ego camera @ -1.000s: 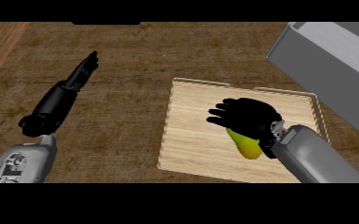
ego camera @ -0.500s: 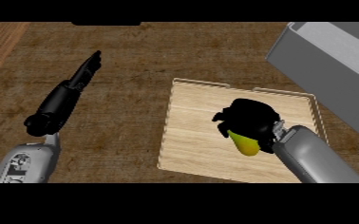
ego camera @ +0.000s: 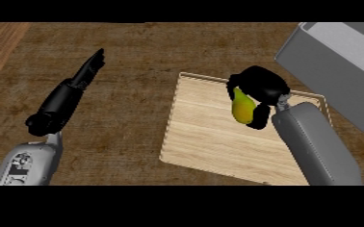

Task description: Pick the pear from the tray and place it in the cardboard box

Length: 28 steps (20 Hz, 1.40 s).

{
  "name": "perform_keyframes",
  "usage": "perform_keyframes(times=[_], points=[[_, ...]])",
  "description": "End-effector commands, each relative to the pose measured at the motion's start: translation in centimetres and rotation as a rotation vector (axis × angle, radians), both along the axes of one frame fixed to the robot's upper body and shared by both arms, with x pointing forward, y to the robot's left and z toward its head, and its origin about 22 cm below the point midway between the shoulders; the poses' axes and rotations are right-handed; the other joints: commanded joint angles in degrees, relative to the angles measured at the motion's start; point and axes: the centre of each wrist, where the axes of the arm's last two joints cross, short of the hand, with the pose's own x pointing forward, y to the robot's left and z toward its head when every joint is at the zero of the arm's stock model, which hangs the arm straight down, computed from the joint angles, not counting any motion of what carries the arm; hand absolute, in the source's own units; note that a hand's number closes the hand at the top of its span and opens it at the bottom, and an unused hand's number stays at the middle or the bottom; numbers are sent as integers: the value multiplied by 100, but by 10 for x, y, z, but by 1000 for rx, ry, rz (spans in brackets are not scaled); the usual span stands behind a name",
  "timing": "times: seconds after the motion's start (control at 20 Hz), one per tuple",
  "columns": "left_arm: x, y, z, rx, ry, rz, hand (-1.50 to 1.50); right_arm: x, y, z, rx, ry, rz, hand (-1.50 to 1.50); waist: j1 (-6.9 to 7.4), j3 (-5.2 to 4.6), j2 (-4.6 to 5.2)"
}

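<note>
Curling right hand point(ego camera: 260, 87) half-hiding pear point(ego camera: 243, 107)

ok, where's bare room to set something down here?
Tray is bare left of and below the right hand holding the pear. Counter is bare between the left hand and the tray. Crowded at the tray's upper right, by the box.

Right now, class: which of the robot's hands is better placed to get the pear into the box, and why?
The right hand. Its fingers are curled round the pear above the tray, with the grey box just beyond it at the right. The left hand rests open far to the left.
</note>
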Motion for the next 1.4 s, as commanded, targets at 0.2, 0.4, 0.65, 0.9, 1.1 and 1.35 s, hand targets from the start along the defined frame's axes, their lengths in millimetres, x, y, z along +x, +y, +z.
perform_keyframes(times=[0.2, 0.4, 0.65, 0.9, 1.1, 1.35], points=[[-1, 2, 0, 5, 20, -13, 0, 44, 0, 14, 199, -241, -210, 150, 18, 8, -24], [-4, -1, 1, 0, -2, 14, 0, 54, -3, 55, 150, -403, -153, 150, -58, 3, -53], [-9, 11, -2, 4, 21, 12, 0, 55, -13, 104, 270, -483, -263, 150, -114, 2, -73], [-4, 0, -3, -9, 9, 4, 0, 62, -49, 132, 433, -548, -582, 150, -123, 5, -55], [-5, 14, 2, -12, 11, 6, 0, 69, -66, 165, 454, -594, -738, 150, -61, 0, -48], [-13, 17, -4, -2, 9, 1, 0, 75, -132, 173, 499, -626, -864, 150, 12, 4, -22]])
